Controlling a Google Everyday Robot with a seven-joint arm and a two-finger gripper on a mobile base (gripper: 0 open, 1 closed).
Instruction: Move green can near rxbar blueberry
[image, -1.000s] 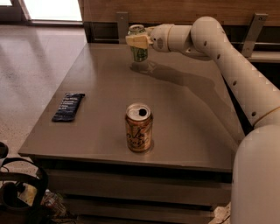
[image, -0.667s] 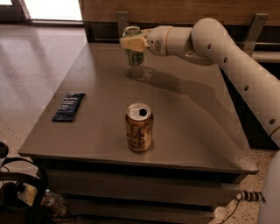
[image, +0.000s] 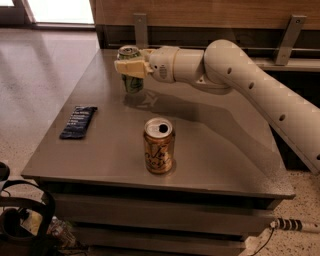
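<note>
The gripper (image: 128, 68) is clamped around the green can (image: 133, 85), fingers closed on its upper body, at the table's (image: 225, 150) far left. The can's pale markings aren't legible. The rxbar blueberry (image: 79, 121) lies well apart, near the left edge, its white text unreadable. The arm reaches in horizontally from the right, behind the gold can (image: 159, 146) with script lettering.
</note>
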